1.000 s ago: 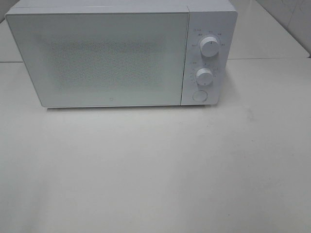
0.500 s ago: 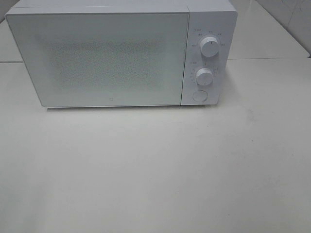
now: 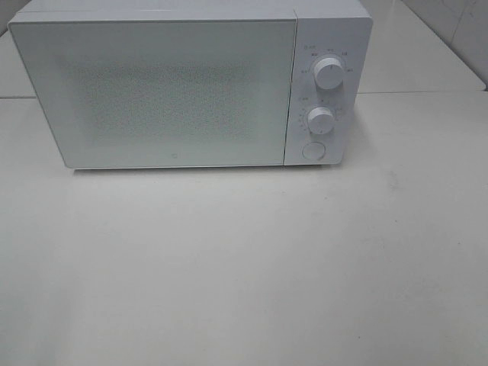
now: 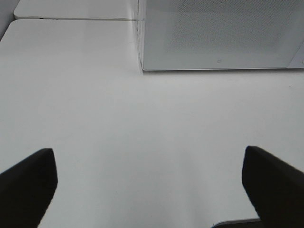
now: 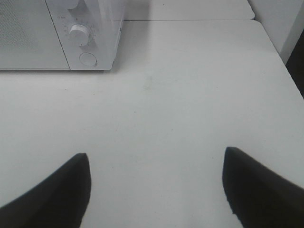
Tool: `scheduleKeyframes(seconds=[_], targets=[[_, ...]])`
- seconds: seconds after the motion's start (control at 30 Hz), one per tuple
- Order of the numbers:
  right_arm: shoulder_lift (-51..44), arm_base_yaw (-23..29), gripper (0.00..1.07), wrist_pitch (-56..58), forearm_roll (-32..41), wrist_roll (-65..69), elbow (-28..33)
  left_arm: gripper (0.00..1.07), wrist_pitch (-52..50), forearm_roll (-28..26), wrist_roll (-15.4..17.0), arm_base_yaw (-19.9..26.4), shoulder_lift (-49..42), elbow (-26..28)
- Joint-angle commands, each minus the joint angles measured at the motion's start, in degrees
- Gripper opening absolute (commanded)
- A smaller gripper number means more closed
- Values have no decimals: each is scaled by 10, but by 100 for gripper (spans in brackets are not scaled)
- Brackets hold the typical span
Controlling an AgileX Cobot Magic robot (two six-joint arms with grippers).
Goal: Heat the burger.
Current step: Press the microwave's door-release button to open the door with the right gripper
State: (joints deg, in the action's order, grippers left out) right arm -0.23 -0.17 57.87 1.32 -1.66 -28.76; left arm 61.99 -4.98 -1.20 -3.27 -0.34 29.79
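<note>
The burger is not in view in any frame. A white microwave (image 3: 183,84) stands at the back of the white table with its door (image 3: 152,91) shut. It has two knobs (image 3: 329,72) and a round button (image 3: 312,150) on its right panel. It also shows in the left wrist view (image 4: 218,35) and the right wrist view (image 5: 57,33). Neither arm shows in the high view. My left gripper (image 4: 149,190) is open and empty above bare table, in front of the microwave's left corner. My right gripper (image 5: 156,190) is open and empty in front of the microwave's right side.
The white table (image 3: 244,267) stretches in front of the microwave. A seam between table slabs runs behind it (image 3: 419,92). The table's right edge and a dark gap (image 5: 295,61) show in the right wrist view.
</note>
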Motion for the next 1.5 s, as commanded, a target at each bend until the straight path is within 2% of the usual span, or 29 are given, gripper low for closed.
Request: scheduleKeyframes(seconds=[0.03,0.23,0.57,0.63,1.0,1.5], targets=[[-15,-5,76,-10,-2,-2,2,98,-6,-2,-1,2,-9,-1],[11,-5,76,-25,3,-2,-18,98,-6,-2,-1,2,-9,-1],[109,-5,76,-142,2,-5,-23,98,-6,-2,-1,2,-9,-1],[162,-5,76,-196,2,-5,-22,98,-6,-2,-1,2,-9,-1],[322,-3,76,-336,2,-5,-22,98,-6,-2,-1,2,-9,-1],[479,-3,76,-515,-1,-2,-22,98,-6,-2,-1,2,-9,-1]])
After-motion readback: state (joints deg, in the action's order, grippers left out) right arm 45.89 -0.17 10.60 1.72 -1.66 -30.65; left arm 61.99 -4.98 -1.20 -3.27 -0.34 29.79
